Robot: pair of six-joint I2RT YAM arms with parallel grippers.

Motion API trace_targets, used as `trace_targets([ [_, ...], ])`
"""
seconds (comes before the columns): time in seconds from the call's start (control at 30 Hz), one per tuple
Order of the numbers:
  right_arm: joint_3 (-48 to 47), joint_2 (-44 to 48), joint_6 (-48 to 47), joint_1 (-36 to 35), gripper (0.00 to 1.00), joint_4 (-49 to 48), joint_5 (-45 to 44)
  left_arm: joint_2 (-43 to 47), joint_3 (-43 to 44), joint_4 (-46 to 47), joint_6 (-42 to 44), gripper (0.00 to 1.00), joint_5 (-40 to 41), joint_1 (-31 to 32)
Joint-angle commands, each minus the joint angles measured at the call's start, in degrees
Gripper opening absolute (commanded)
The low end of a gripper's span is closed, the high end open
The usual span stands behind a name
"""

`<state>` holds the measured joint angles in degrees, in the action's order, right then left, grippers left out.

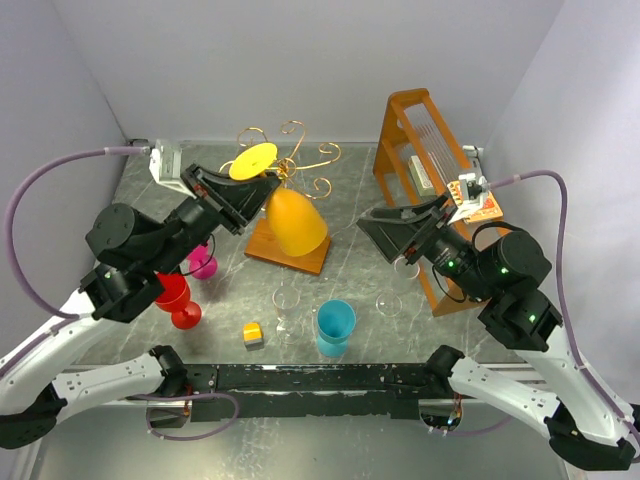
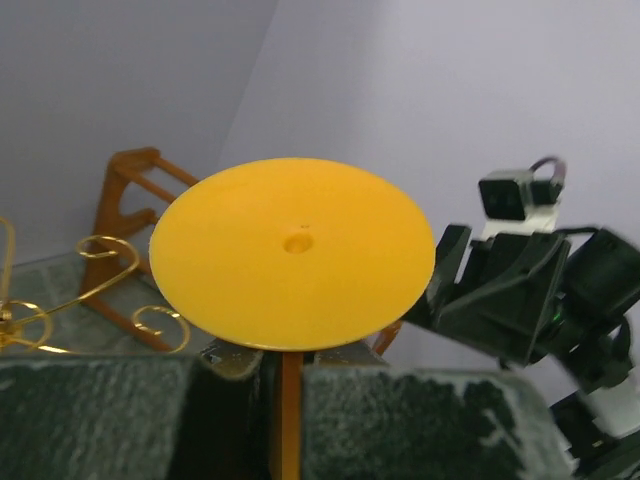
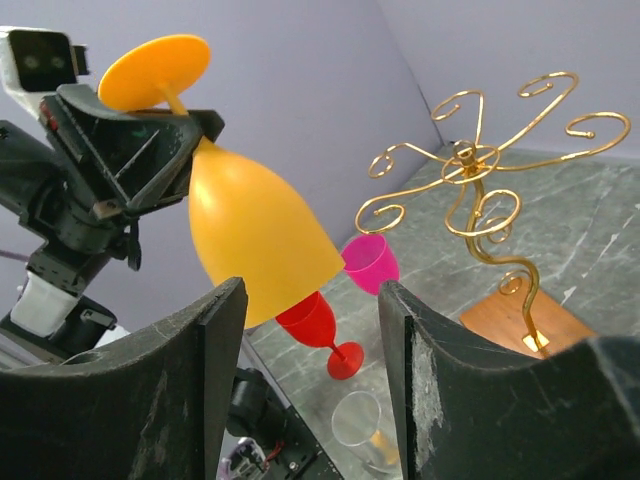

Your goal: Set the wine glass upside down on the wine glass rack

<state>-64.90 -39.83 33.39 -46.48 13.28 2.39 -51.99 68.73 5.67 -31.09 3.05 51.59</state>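
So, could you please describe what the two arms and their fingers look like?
The left arm and right arm have white lower links and black joints. Their fingers are black, broad and scuffed. A lilac cable loops to each wrist.

Robotics lab cell, plain grey walls (image 1: 300,50) around a marble-patterned table (image 1: 360,205), two mounted robot arms (image 1: 130,250)
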Motion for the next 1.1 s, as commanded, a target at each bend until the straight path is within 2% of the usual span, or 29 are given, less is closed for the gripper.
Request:
trace_targets([
  [0.0, -1.7, -0.3, 0.4, -0.2, 0.57, 3.2, -2.5, 3.3, -1.6, -7.2, 14.6, 0.07, -3.1, 0.2],
  [0.07, -2.9, -1.7, 0.3, -0.2, 0.62, 4.8, -2.5, 4.9, -3.2, -8.4, 18.0, 0.07, -2.7, 0.2],
  [0.33, -3.7, -7.4, 6.6, -0.2, 0.64, -1.1, 6.7, 9.4, -10.3, -8.6, 28.7, 0.07, 1.4, 0.2],
  [0.57, -1.9, -14.0, 17.0, -0.2, 0.62, -14.7, 18.6, 9.8, -13.5, -9.4, 33.2, 0.07, 1.5, 0.2],
  [0.73, -1.4, -18.0, 26.0, -0.3, 0.61, -20.5, 19.1, 10.5, -15.1, -7.8, 34.3, 0.07, 2.8, 0.2],
  [0.9, -1.2, -19.8, 31.0, -0.3, 0.58, -17.5, 14.3, 11.0, -15.5, -8.3, 33.9, 0.07, 3.0, 0.2],
  [1.07, -1.9, -22.9, 35.2, -0.4, 0.53, -17.6, 15.2, 11.6, -16.4, -7.9, 33.3, 0.07, 3.0, 0.2],
])
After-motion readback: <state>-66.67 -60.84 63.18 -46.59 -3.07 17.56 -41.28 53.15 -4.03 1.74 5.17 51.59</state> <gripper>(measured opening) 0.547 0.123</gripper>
